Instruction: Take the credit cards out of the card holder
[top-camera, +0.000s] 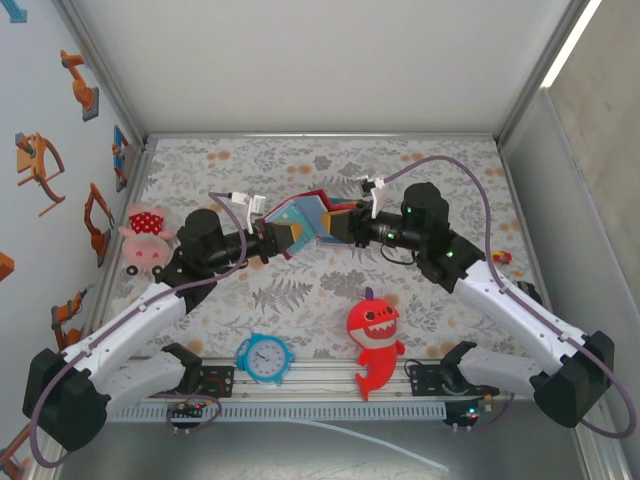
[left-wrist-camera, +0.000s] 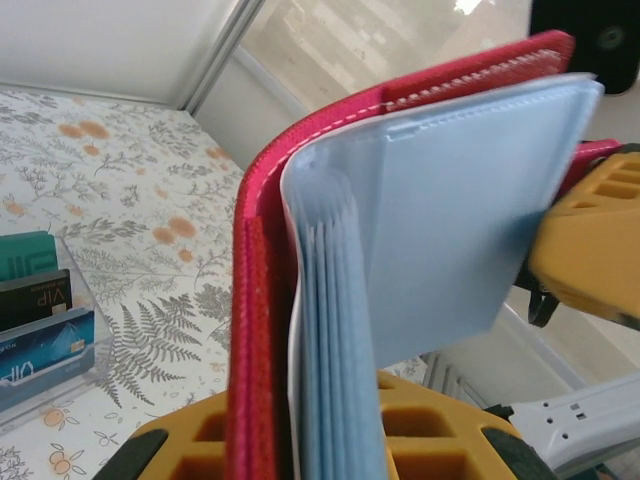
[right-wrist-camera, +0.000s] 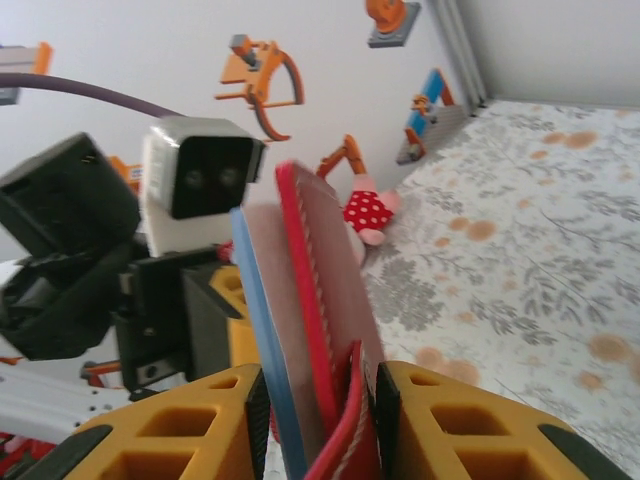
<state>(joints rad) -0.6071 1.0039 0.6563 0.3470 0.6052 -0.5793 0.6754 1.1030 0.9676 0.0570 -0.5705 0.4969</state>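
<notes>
Top external: card holder (top-camera: 305, 218) spans between left gripper (top-camera: 285, 237) and right gripper (top-camera: 337, 222).

Findings, the robot only. The white-and-black left arm (top-camera: 130, 322) rises from its base at the near left edge and reaches forward and inward, its black wrist (top-camera: 205, 240) held above the table. The left gripper (top-camera: 283, 236) points right, with its yellow fingers (left-wrist-camera: 440, 432) clamped on one side of the dark red folding card holder (top-camera: 305, 213), which is carried clear of the surface.

The white-and-black right arm (top-camera: 512, 300) mirrors this from the near right edge. The right gripper (top-camera: 338, 224) points left and faces its counterpart at close quarters. Its yellow fingers (right-wrist-camera: 170, 432) straddle the holder's opposite edge with the jaws partly apart. Pad contact cannot be confirmed.
</notes>
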